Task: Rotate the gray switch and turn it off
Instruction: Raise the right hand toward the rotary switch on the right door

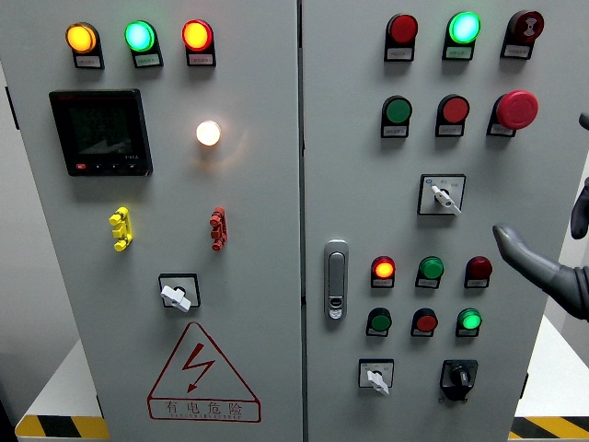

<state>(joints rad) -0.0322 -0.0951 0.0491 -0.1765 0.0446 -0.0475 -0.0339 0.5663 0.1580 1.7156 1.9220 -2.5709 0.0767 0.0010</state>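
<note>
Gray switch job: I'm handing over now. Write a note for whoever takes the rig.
Right hand: open, holding nothing, in front of the panel's right edge.
Left hand: not in view.
Gray switches: upper right switch, nearest the hand; lower right switch; left door switch.
Done: nothing, no switch touched.
Left: reach, grasp, rotate to off.

Industrial electrical room: gray control cabinet (276,230) with indicator lamps (140,36), hazard-striped floor (60,426).
</note>
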